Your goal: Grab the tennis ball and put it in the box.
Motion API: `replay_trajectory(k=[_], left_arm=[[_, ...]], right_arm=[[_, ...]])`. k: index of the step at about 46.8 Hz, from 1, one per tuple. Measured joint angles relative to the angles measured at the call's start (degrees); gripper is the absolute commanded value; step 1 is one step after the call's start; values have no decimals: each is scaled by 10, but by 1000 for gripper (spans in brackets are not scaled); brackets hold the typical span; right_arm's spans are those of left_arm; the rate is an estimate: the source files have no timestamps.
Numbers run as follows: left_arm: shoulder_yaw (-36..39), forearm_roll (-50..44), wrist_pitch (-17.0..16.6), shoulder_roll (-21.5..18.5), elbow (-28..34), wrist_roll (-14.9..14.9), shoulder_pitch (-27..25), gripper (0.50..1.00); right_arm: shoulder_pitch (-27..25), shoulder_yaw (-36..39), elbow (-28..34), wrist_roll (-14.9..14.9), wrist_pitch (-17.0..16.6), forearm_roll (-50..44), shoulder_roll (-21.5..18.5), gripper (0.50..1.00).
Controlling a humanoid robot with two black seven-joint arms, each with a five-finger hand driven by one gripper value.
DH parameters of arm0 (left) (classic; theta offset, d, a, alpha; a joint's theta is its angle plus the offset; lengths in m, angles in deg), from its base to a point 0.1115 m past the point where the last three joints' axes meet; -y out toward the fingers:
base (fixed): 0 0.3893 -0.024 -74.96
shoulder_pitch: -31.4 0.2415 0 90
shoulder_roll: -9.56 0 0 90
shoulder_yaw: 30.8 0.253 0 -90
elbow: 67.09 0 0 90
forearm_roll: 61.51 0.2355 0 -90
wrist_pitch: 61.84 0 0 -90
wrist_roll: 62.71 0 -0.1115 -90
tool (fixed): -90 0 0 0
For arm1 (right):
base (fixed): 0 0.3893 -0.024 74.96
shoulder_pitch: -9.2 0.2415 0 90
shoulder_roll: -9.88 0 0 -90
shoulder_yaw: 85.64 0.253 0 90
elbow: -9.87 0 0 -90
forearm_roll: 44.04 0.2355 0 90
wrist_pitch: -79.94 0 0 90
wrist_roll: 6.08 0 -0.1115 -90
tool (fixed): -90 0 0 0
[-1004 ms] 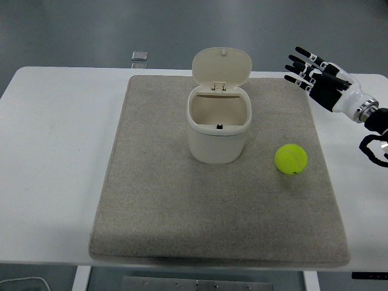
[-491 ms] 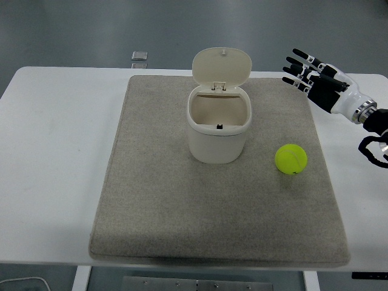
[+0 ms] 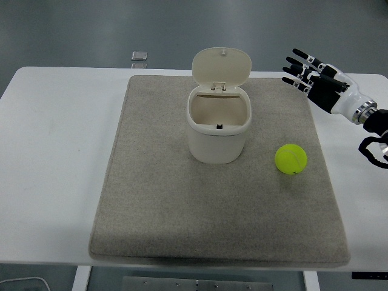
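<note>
- Right robot hand (image 3: pixel 316 79) hovers over the mat's (image 3: pixel 151 200) far right corner, fingers spread, empty.
- Ball (image 3: pixel 291 159) lies on the mat, right of the open box (image 3: pixel 218 130).

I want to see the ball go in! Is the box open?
Open. The box's lid stands flipped up, showing its inside.

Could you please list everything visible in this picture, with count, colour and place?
Table: one, white, under everything.
Mat: one, grey, covering the table's middle.
Box: one, cream, lid raised, on the mat's far centre.
Tennis ball: one, yellow-green, on the mat, right of the box.
Small object: one, grey, at the table's far edge; too small to identify.
Right hand: one, black and white, fingers spread, holding nothing, above the mat's far right corner.
</note>
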Motion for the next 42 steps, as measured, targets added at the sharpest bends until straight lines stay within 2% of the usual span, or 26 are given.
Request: replay_trajectory(k=[11, 19, 27, 31, 42], left_arm=[[0, 0, 0, 0, 0, 0, 0, 992], [0, 0, 0, 0, 0, 0, 0, 992], [0, 0, 0, 0, 0, 0, 0, 992], [0, 0, 0, 0, 0, 0, 0, 992], [0, 0, 0, 0, 0, 0, 0, 992]], right_arm=[[2, 0, 0, 2, 5, -11, 6, 917], [3, 1, 0, 5, 10, -52, 8, 917], [-1, -3, -4, 7, 2, -104, 21, 915], [-2, -4, -8, 13, -11, -133, 29, 915], [1, -4, -16, 34, -84, -208, 78, 915]])
